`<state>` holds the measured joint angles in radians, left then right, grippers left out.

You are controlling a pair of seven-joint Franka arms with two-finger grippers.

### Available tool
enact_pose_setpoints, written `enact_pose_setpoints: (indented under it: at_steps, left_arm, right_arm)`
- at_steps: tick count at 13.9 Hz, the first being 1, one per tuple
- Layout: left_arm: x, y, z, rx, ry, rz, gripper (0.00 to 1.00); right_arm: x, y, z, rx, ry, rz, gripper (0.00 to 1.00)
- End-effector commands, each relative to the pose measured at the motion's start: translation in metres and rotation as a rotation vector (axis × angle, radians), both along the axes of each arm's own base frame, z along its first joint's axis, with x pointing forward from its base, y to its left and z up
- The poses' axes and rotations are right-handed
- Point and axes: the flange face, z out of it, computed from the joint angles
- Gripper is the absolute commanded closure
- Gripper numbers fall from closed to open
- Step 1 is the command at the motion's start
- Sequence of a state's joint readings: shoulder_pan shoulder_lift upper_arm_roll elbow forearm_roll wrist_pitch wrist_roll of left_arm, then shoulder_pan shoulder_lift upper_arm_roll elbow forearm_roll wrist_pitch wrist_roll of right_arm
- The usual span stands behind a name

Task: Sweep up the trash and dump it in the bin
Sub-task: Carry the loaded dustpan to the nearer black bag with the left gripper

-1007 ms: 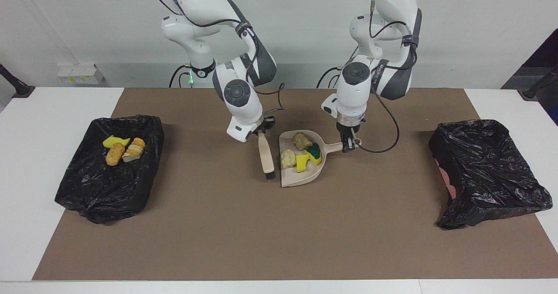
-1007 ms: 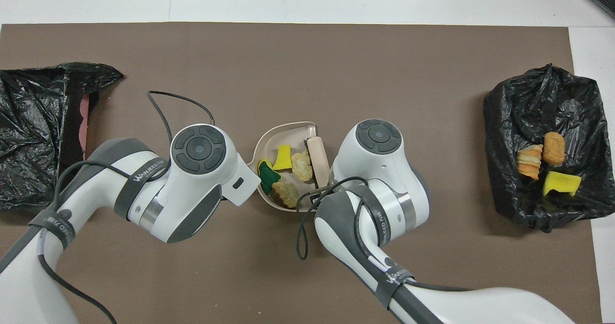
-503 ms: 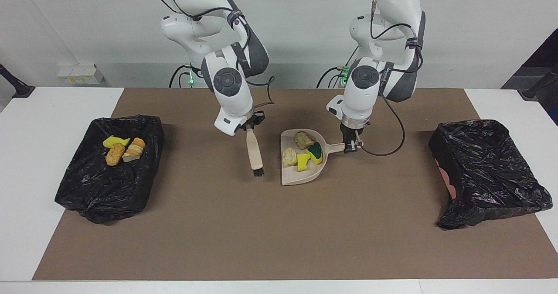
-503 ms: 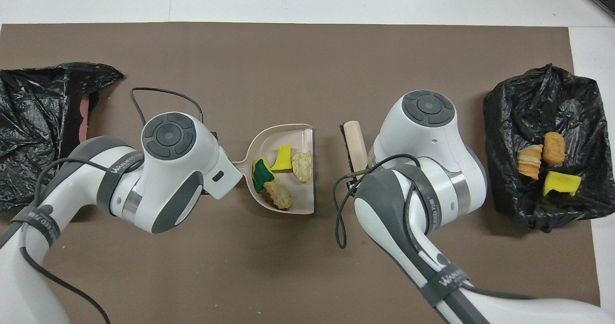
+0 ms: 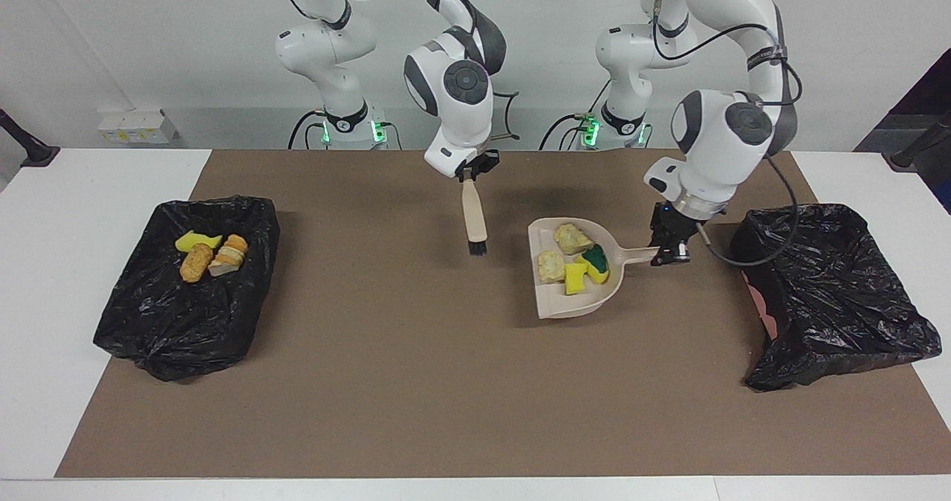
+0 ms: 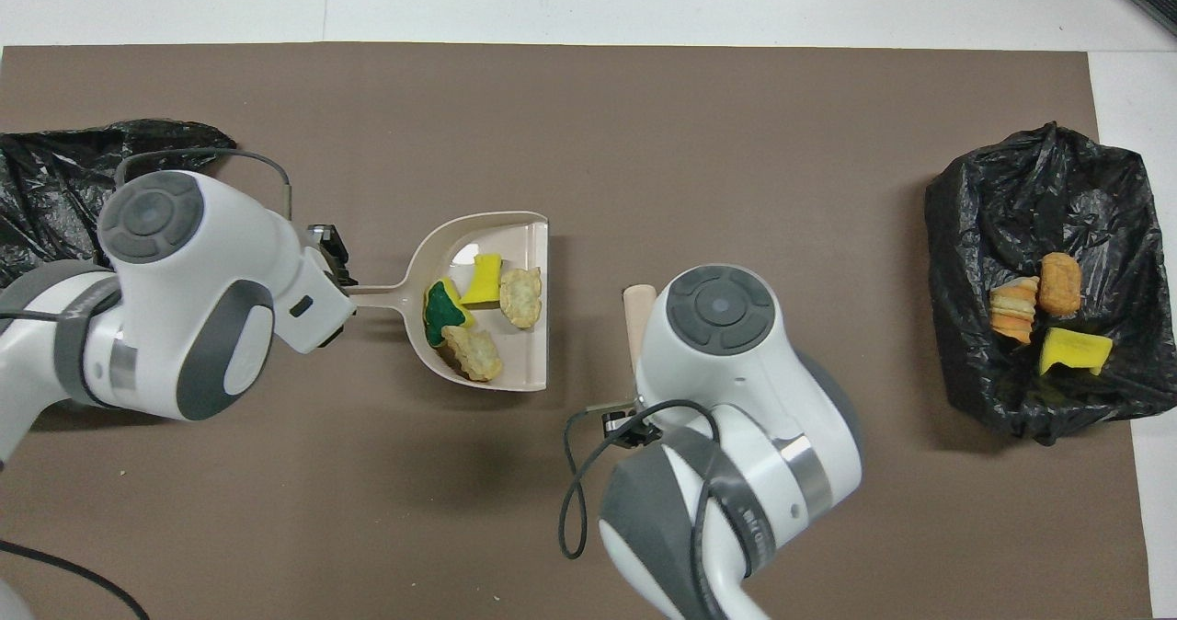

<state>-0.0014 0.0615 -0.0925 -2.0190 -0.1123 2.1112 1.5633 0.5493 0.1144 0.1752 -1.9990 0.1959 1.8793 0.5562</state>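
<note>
My left gripper (image 5: 668, 254) is shut on the handle of the beige dustpan (image 5: 568, 304), holding it level above the mat. The dustpan (image 6: 529, 243) carries several bits of trash (image 5: 572, 239): cream lumps, a yellow sponge chunk and a green-topped one (image 6: 445, 304). It hangs between the mat's middle and the black-bagged bin (image 5: 817, 337) at the left arm's end. My right gripper (image 5: 470, 174) is shut on the beige brush (image 5: 473, 218), raised with its black bristles pointing down, beside the dustpan. In the overhead view only the brush handle (image 6: 636, 312) shows under the right wrist.
A second black-bagged bin (image 5: 171, 322) at the right arm's end holds three trash bits (image 5: 196, 262). A brown mat (image 5: 416, 382) covers the table. The bin at the left arm's end (image 6: 55, 178) is partly covered by the left arm in the overhead view.
My left gripper has carried the loaded dustpan toward the bin at the left arm's end. My right gripper has lifted the brush off the mat and away from the dustpan.
</note>
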Motion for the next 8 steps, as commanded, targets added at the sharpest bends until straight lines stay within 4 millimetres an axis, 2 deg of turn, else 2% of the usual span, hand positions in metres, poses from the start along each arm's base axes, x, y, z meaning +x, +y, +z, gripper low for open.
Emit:
enact_pose_setpoints:
  at_steps: [1, 3, 5, 7, 8]
  left_arm:
    - [-0.005, 0.071, 0.021, -0.053, 0.037, 0.071, 1.00]
    - [-0.005, 0.119, 0.032, -0.072, 0.043, 0.155, 1.00]
    - [-0.003, 0.160, 0.049, -0.104, -0.008, 0.123, 1.00]
    - [-0.005, 0.205, 0.061, -0.110, -0.058, 0.162, 1.00]
    - [-0.005, 0.229, 0.067, -0.095, -0.080, 0.166, 1.00]
  right_arm:
    - [-0.024, 0.038, -0.033, -0.012, 0.003, -0.078, 1.00]
    - [-0.039, 0.057, -0.049, -0.007, 0.017, -0.103, 1.00]
    - [-0.044, 0.056, -0.057, 0.015, 0.003, -0.113, 1.00]
    - [-0.045, 0.054, -0.059, 0.013, 0.006, -0.104, 1.00]
    - [-0.046, 0.053, -0.061, 0.010, 0.009, -0.103, 0.93]
